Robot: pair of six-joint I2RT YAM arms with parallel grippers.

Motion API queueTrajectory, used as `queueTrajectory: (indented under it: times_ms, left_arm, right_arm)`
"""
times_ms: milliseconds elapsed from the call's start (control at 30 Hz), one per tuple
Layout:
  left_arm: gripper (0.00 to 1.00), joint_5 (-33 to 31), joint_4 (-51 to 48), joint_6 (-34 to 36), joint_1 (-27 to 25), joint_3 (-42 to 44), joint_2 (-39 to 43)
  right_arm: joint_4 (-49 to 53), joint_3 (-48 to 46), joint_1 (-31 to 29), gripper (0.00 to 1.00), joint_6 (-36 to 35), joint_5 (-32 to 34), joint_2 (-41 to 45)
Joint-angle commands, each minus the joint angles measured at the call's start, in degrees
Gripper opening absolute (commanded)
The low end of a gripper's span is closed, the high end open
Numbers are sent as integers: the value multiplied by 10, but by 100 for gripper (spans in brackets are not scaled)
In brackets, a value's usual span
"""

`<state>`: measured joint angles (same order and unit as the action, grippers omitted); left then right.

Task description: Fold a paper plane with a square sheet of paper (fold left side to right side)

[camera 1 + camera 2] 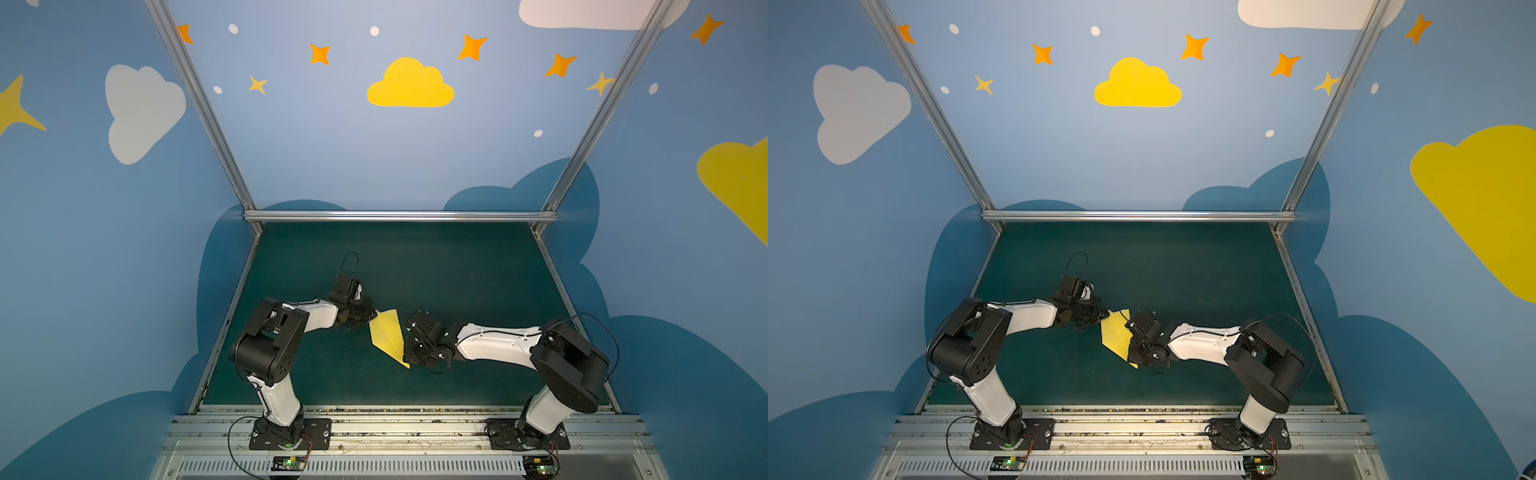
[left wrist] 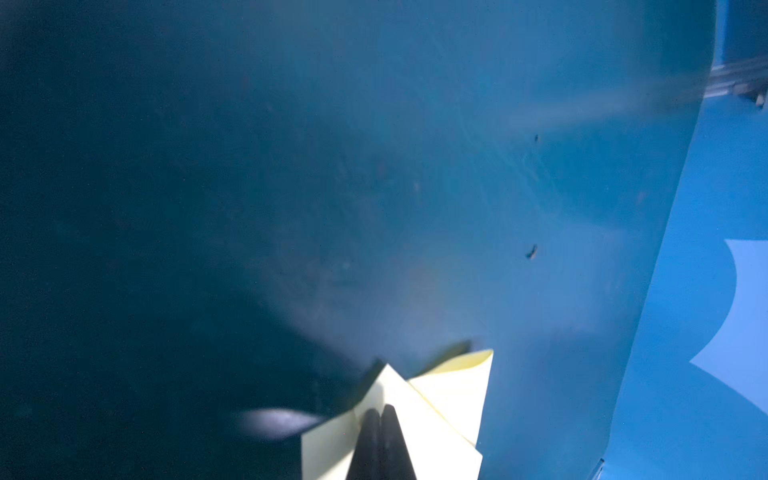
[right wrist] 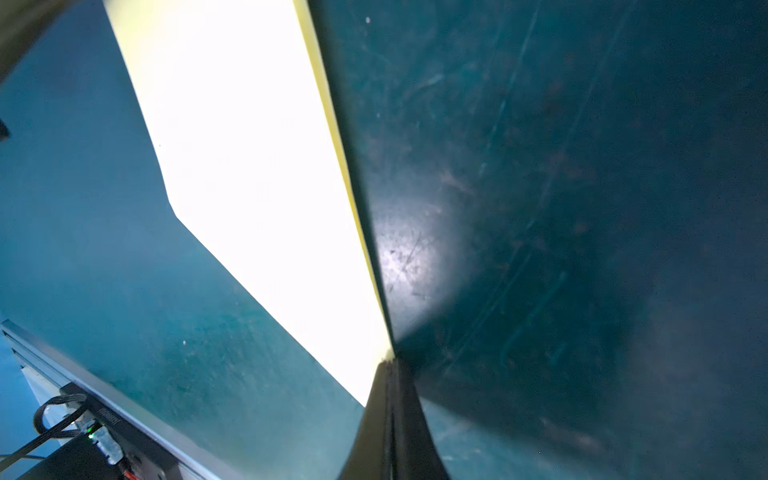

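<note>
One green mat (image 1: 457, 266) | paper plane (image 1: 388, 337) near its middle, between both grippers | left gripper (image 2: 380, 409) pinching one corner, right gripper (image 3: 390, 365) pinching its long edge | pinches show in wrist views only; gripper bodies mask them in both top views
</note>
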<state>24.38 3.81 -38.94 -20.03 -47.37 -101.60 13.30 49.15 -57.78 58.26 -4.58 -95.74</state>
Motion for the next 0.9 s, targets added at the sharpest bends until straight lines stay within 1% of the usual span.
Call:
queueTrajectory:
  times_ms: [0, 300, 400, 500, 600, 667, 767, 867]
  left_arm:
    - [4, -57, -60, 22, 25, -1, -35]
    - [4, -50, -79, 30, 69, -32, -61]
    - [4, -35, -96, 41, 75, -50, -39]
    - [4, -8, -115, 44, 71, -55, 3]
    - [4, 11, -122, 37, 54, -42, 59]
    - [6, 21, -124, 33, 34, -31, 94]
    - [10, 19, -125, 26, 6, -18, 131]
    - [13, 15, -114, 12, -19, -11, 155]
  right_arm:
    - [5, -23, -4, 0, 4, -3, -30]
    - [3, -18, -5, 0, 5, -7, -30]
    - [-2, -10, -3, 0, -3, -14, -28]
    - [-5, 2, 2, 0, -19, -21, -7]
    - [3, 10, 8, 21, -24, -17, 31]
    - [11, 11, 16, 31, -28, -14, 60]
    - [13, 3, 34, 41, -35, -14, 91]
    - [7, -5, 61, 47, -48, -13, 107]
